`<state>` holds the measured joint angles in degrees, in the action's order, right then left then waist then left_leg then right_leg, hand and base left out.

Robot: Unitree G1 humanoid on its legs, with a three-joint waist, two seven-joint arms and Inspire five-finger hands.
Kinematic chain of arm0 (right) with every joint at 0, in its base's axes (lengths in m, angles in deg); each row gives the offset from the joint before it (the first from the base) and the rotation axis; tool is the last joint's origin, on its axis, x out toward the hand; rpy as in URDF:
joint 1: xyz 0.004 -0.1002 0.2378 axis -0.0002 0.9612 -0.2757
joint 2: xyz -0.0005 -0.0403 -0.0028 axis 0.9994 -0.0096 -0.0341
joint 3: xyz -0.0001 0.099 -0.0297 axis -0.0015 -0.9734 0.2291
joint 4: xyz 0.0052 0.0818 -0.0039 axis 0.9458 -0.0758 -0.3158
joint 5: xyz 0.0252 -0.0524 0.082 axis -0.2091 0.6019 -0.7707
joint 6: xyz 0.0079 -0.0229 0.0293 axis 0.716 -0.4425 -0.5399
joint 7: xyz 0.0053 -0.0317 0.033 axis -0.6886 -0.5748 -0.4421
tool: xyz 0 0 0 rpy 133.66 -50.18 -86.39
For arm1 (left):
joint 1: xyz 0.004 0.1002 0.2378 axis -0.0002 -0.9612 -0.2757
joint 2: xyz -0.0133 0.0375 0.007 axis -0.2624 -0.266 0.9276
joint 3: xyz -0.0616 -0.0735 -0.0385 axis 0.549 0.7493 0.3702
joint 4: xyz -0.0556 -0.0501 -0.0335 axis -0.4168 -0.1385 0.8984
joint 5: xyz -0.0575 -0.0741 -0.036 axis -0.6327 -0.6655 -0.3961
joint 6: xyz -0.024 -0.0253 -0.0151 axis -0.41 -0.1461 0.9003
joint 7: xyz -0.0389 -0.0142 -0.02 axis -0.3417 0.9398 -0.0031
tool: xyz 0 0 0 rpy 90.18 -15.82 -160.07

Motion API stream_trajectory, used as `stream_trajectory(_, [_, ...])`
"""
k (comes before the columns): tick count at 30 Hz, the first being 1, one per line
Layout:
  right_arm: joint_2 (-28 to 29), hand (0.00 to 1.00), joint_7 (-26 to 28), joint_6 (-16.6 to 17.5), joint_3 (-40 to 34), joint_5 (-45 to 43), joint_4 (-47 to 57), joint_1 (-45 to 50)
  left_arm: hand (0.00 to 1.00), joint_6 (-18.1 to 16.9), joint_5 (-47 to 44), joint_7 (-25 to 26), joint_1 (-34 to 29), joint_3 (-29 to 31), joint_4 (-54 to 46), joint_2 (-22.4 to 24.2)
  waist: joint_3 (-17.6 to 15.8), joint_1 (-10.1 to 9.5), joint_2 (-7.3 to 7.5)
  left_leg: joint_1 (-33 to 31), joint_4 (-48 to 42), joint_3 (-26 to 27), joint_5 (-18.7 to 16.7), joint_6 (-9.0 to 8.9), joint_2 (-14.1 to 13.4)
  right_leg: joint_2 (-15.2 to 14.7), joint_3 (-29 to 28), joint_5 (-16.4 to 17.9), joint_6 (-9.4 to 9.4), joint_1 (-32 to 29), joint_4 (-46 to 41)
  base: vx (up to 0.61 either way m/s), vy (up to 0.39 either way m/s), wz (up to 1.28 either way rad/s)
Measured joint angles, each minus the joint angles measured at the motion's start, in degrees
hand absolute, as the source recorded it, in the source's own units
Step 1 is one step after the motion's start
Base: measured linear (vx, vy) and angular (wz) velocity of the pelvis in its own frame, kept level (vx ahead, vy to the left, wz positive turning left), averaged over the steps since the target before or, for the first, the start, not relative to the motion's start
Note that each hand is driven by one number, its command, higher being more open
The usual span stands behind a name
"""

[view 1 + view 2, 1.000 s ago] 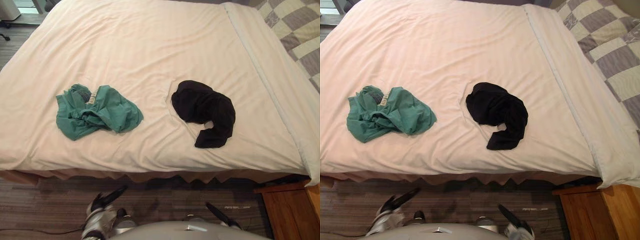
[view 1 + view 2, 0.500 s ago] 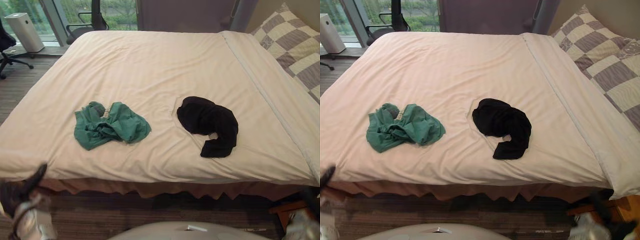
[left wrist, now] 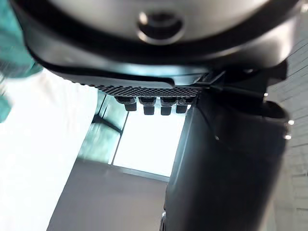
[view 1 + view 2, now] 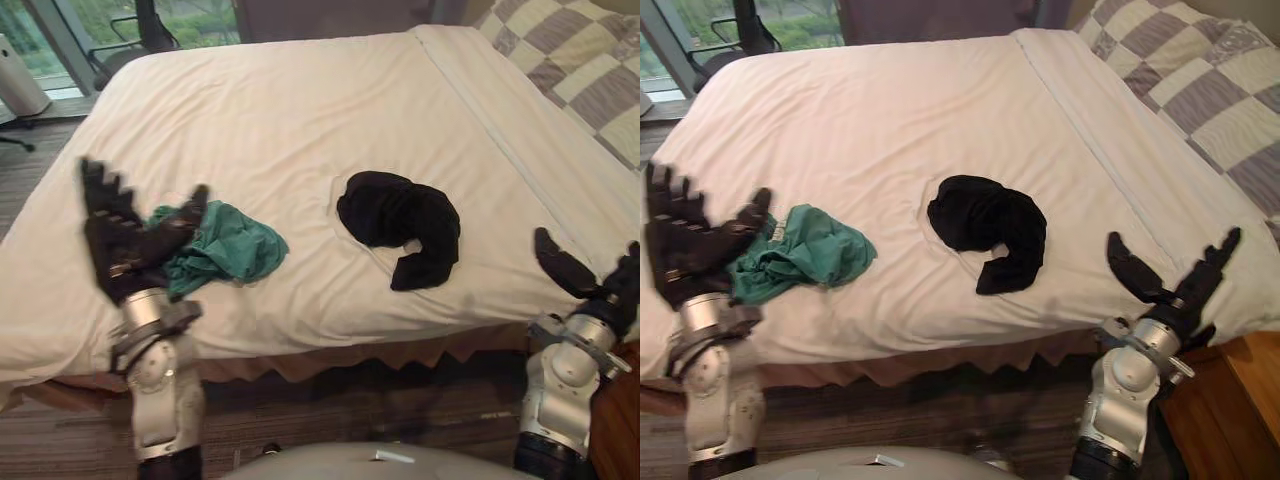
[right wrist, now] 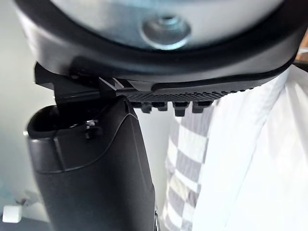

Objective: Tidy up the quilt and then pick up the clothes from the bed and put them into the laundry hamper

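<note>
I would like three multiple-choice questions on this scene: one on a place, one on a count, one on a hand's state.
1. The black garment lies where from the green garment? A) robot's left B) robot's right C) on top
2. How many garments lie on the quilt? A) one B) two C) four
3. The left hand is: A) open B) a fist C) curled round the black garment
Answers: 1 B, it lies apart, nearer the right hand. 2 B, one green, one black. 3 A, its fingers stand straight.

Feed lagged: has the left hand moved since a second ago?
Yes: left hand rose from below the bed edge to beside the green garment.
</note>
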<state>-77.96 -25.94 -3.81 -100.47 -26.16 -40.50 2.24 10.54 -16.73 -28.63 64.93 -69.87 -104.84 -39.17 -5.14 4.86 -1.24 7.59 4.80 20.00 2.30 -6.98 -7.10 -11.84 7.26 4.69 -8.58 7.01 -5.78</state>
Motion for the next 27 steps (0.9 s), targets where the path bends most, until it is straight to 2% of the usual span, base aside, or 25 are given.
stream_trajectory(3, [0.35,1.0,1.25,0.04,3.67,2.22,1.82,1.75,1.0,0.38,3.0,-2.61,-0.07,-3.54,0.0,0.34,-0.57,0.63,0.38,0.45,0.0,1.18,-0.11,0.15,0.11,-0.11,-1.4,-0.05,-0.08,-0.38,0.05,-0.02,0.008,-0.2])
stream_trajectory(9, [0.33,1.0,3.87,-0.03,7.94,6.49,2.26,4.98,1.0,1.47,5.15,-2.52,-2.44,-2.62,2.53,0.68,-1.52,0.56,-0.27,0.8,0.01,3.49,-0.16,0.19,0.2,-0.11,-2.97,-0.68,-1.17,-0.96,1.4,-0.04,-0.01,-0.2])
stream_trajectory(16, [0.23,1.0,7.59,-0.1,12.17,8.79,2.26,7.83,1.0,4.91,6.88,-1.09,-4.8,1.46,10.2,2.03,-1.69,0.59,-0.18,0.5,0.04,4.33,0.12,0.04,0.22,-0.09,-3.38,-0.89,-1.55,-1.05,3.04,-0.05,-0.023,-0.08])
stream_trajectory(21, [-0.86,1.0,8.35,-0.22,14.11,8.79,2.25,8.44,1.0,5.09,11.09,-0.25,-5.28,5.27,11.27,1.93,-1.78,0.43,-0.03,-0.47,0.05,3.39,0.55,0.19,0.27,-0.15,-2.7,-1.05,-1.82,-1.36,3.04,-0.04,-0.019,0.1])
stream_trajectory(27, [-2.89,1.0,8.51,-0.21,17.62,8.81,2.15,5.58,1.0,6.17,15.54,2.11,-1.04,9.67,15.79,-1.25,-2.51,-0.3,0.9,-4.24,0.08,1.13,2.19,0.54,0.29,-0.18,-1.07,-1.06,-1.82,-3.55,3.02,-0.05,-0.017,0.2])
